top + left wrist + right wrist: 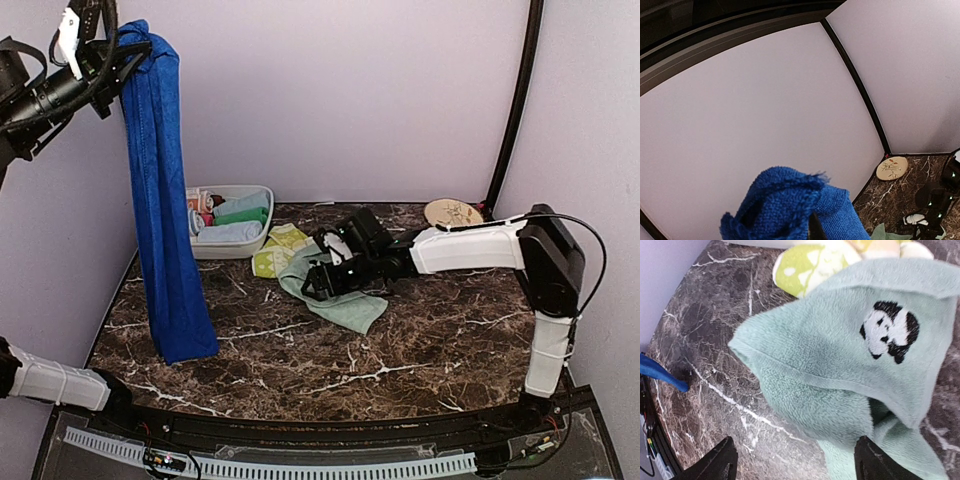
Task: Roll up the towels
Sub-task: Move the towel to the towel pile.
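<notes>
Evidently, neither towel was rolled.
Left claw (105, 52) clamped the blue towel (160, 200) by its top, apparently to hang it straight, hem on the counter (420, 345); right claw (797, 465) stood apart over the crumpled mint panda towel (840, 355).

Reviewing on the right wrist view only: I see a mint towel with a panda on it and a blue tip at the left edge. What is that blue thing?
Observer: The lower end of a long blue towel, hanging from high up and reaching the table.
Operator: What holds it up?
Observer: The left gripper, raised at the front left and shut on the towel's top edge.
Operator: Anything beyond the mint towel?
Observer: A white bin with rolled cloths in it, at the table's back edge.
</notes>
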`<state>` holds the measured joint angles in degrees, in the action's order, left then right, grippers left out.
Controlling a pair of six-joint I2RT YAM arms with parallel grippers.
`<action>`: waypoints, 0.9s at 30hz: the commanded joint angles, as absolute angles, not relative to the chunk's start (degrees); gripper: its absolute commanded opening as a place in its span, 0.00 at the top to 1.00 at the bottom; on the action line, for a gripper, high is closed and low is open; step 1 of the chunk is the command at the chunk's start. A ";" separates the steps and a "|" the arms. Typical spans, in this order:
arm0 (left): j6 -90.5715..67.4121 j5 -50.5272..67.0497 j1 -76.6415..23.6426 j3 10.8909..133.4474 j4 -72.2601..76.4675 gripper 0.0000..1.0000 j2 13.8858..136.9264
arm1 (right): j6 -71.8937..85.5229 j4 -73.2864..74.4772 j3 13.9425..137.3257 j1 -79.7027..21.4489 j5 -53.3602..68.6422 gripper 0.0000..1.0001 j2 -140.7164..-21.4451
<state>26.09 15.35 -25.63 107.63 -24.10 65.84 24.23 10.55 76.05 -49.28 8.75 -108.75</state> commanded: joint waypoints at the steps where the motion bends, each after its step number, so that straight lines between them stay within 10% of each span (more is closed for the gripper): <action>1: 27.25 15.37 -25.71 109.39 -24.04 1.00 64.06 | 24.00 13.06 82.61 -49.78 8.75 0.30 -117.54; 7: 27.33 16.72 -25.75 110.05 -26.60 1.00 62.92 | 23.60 21.32 94.26 -48.50 -0.05 1.00 -123.12; 17: 26.40 18.66 -25.71 108.95 -28.85 1.00 63.10 | 23.77 20.89 105.36 -37.72 -7.97 1.00 -118.92; 20: 25.78 17.98 -25.71 107.07 -28.43 1.00 62.96 | 22.51 24.05 110.11 -38.13 -4.79 0.50 -121.26; 27: 19.64 13.07 -25.66 99.40 -27.72 1.00 62.41 | 23.41 14.52 96.59 -43.44 -8.50 0.16 -110.60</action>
<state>24.10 16.25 -25.63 103.18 -28.99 62.94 22.76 19.94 102.94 -39.51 -5.39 -117.36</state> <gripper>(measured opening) 0.019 0.807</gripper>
